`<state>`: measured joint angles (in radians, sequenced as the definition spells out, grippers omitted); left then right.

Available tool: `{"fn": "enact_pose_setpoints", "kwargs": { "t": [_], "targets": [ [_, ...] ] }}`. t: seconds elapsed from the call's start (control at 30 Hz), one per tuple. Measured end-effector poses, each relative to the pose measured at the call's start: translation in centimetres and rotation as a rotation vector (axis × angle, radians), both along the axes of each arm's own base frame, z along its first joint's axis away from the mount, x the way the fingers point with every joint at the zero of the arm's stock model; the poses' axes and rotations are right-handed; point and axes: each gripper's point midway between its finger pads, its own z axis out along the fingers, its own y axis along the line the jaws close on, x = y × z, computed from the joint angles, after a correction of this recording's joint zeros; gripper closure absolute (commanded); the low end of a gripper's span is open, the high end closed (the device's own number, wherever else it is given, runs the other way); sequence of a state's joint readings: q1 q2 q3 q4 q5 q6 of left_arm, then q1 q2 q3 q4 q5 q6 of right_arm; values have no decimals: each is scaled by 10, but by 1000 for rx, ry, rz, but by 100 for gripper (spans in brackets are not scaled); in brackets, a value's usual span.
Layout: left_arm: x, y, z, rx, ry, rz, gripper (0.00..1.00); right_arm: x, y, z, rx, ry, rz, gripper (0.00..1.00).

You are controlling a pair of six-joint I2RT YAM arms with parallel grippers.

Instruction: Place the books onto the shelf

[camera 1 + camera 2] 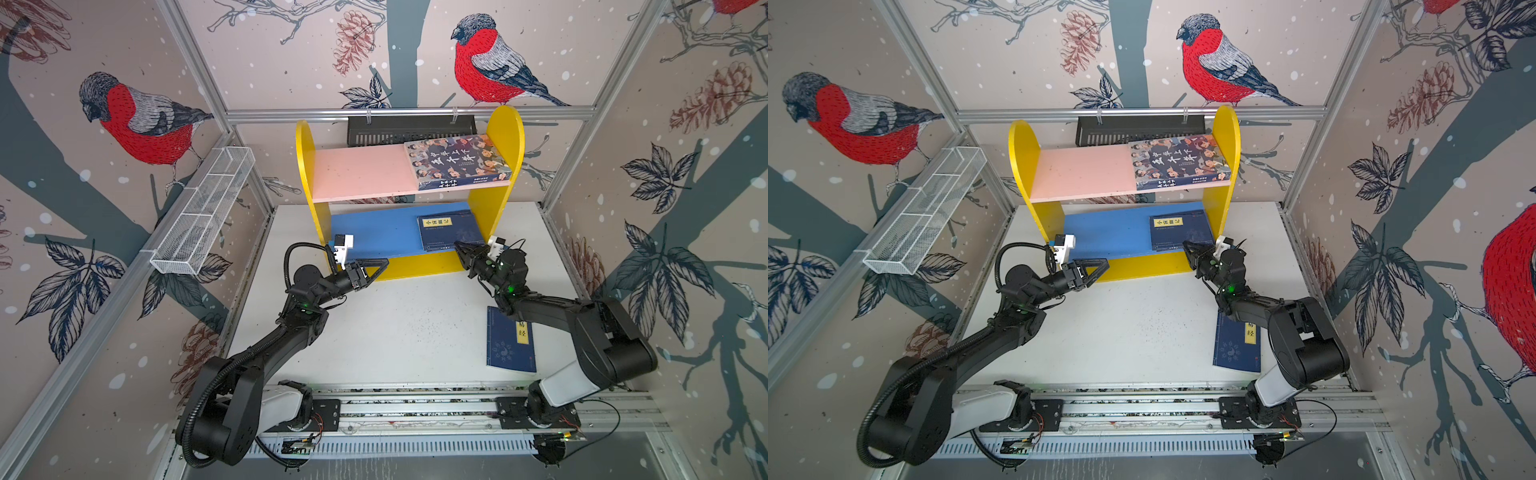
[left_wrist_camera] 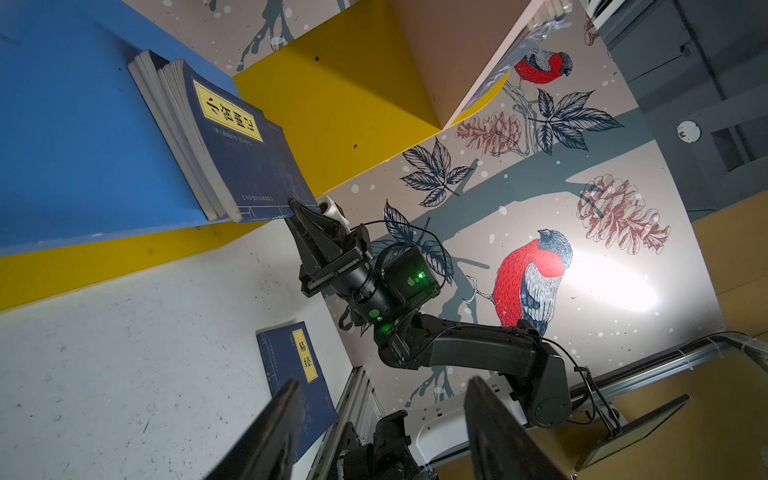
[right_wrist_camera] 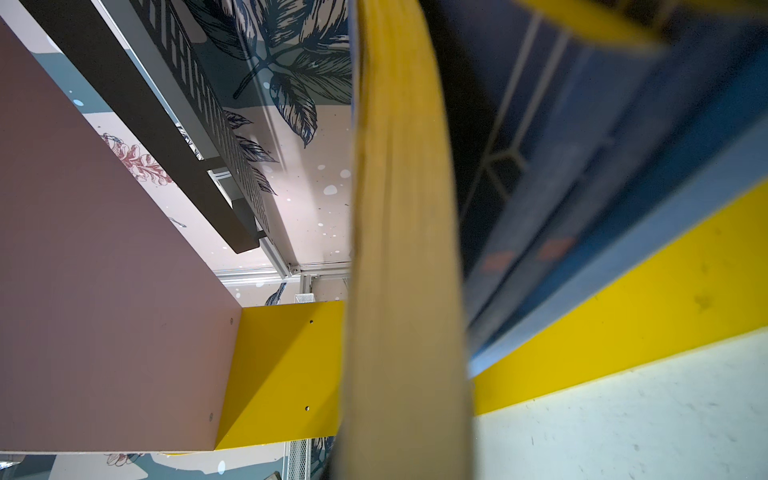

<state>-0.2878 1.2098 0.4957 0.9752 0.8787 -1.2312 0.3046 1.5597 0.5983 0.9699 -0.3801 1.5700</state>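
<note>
Right gripper (image 1: 459, 247) clamped on top navy book (image 1: 444, 230) just ahead, left gripper (image 1: 382, 264) parted, empty, shelf (image 1: 505, 133) just ahead

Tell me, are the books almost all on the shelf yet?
Nearly. Done: the colourful book lies on the pink board of the shelf, and a stack of navy books lies on the blue board. In hand: the right tool is shut at that stack's front corner; the left tool is open and empty. Left: one navy book lying on the table.
</note>
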Motion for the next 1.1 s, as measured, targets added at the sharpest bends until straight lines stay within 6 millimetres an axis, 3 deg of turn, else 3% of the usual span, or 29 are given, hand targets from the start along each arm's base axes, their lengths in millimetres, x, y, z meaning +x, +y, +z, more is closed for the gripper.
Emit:
{"fn": "enact_pose_setpoints", "kwargs": {
  "t": [0.07, 0.53, 0.7, 0.93, 1.1],
  "targets": [
    [0, 0, 0, 0, -1, 0, 37, 1, -1, -2, -1, 5, -4, 84],
    [0, 0, -3, 4, 17, 3, 36, 5, -2, -6, -13, 31, -14, 60],
    [0, 1, -3, 3, 17, 11, 36, 2, -3, 0, -18, 31, -14, 57],
    [-1, 2, -4, 3, 18, 12, 36, -4, -5, -7, -48, 59, -14, 56],
    [-1, 2, -4, 3, 20, 15, 36, -7, -6, -15, -59, 89, -13, 61]
  ]
}}
